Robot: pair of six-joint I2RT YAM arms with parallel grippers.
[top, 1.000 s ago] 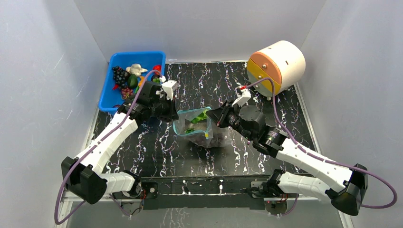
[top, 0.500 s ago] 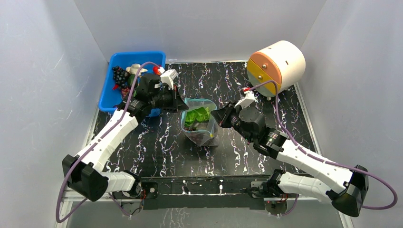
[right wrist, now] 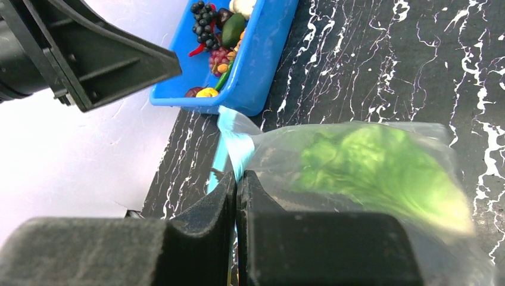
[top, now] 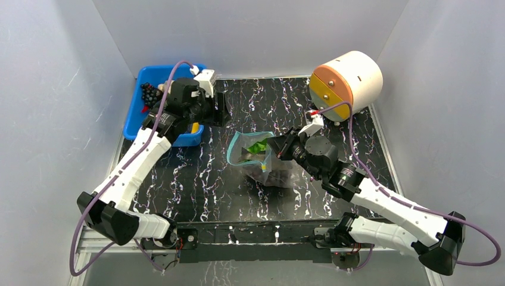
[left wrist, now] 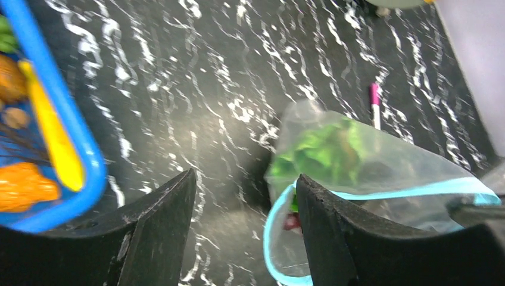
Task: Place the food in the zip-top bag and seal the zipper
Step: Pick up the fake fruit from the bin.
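Observation:
The clear zip-top bag (top: 257, 161) lies mid-table with its mouth toward the left. Green lettuce (top: 257, 146) shows inside it, with darker food lower down. Its teal zipper (left wrist: 411, 189) curves open along the mouth. My right gripper (top: 275, 147) is shut on the bag's rim; in the right wrist view the fingertips (right wrist: 237, 182) pinch the teal strip beside the lettuce (right wrist: 369, 161). My left gripper (left wrist: 244, 196) stands open and holds nothing, just left of the bag's mouth (left wrist: 280, 238). From above, the left gripper (top: 218, 114) hovers by the bin's right edge.
A rigid blue bin (top: 132, 122) at the back left holds a grape bunch (right wrist: 204, 21) and other toy foods. A white-and-orange cylinder (top: 348, 80) stands at the back right. A pink pen (left wrist: 374, 104) lies on the black marbled table beyond the bag.
My left gripper has opened, let go of the bag's rim and drawn back toward the blue bin. The right gripper keeps its pinch, and the bag has shifted slightly.

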